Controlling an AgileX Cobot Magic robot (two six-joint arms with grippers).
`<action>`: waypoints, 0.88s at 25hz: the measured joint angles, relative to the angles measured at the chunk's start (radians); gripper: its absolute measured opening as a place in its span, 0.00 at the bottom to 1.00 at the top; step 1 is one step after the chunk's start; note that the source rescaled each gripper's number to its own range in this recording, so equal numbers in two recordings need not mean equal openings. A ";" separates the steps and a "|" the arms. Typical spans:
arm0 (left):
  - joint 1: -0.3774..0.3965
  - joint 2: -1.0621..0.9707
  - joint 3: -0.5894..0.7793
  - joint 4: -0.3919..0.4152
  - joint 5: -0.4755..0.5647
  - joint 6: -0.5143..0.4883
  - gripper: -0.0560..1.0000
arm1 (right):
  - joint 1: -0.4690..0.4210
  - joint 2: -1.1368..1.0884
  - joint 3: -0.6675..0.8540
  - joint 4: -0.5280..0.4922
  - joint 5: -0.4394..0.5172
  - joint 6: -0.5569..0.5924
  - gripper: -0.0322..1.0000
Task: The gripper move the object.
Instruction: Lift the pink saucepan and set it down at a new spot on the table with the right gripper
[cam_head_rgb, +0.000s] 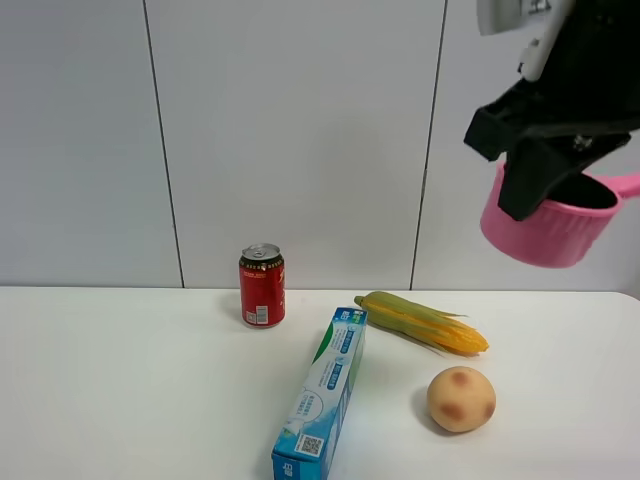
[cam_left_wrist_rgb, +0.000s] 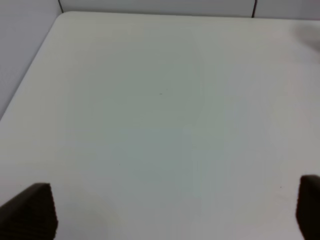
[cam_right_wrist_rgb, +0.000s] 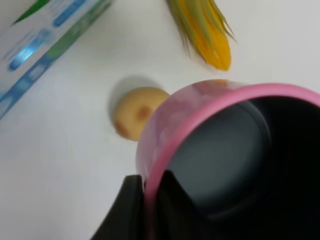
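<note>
The pink saucepan (cam_head_rgb: 545, 235) looks like thin moulded plastic, so I judge it light, stiff and a little slick. A pinch across the rim should carry it easily, though it can pivot or slip if the squeeze is loose, and the short handle (cam_head_rgb: 625, 185) would give less to bear on. It is a small toy pot with ribbed sides, a rounded pink lip, a dark inside and that stubby handle poking out on the side away from the grasp. It hangs in the air well above the potato (cam_head_rgb: 461, 399), slightly to the right of it in the high view and tilted a little, and touches nothing on the table. The right gripper (cam_head_rgb: 520, 205) has it clamped by the wall, one black finger inside the rim and one outside, as the wrist view shows close up. The corn cob (cam_head_rgb: 425, 322) lies just behind the potato. The long toothpaste box (cam_head_rgb: 322, 400) lies to the potato's left, and the red can (cam_head_rgb: 262, 287) stands farther back and left of that. All of these rest on the white table (cam_head_rgb: 120, 400). The left gripper (cam_left_wrist_rgb: 170, 215) hovers with its jaws spread wide and holding nothing. Its view shows only bare tabletop and no potato, so I cannot place it against that landmark.
</note>
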 joint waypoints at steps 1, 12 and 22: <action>0.000 0.000 0.000 0.000 0.000 0.000 1.00 | -0.032 0.000 0.027 -0.010 -0.030 0.037 0.03; 0.000 0.000 0.000 0.000 0.000 0.000 1.00 | -0.338 0.065 0.256 -0.097 -0.303 0.214 0.03; 0.000 0.000 0.000 0.000 0.000 0.000 1.00 | -0.355 0.332 0.258 -0.094 -0.445 0.214 0.03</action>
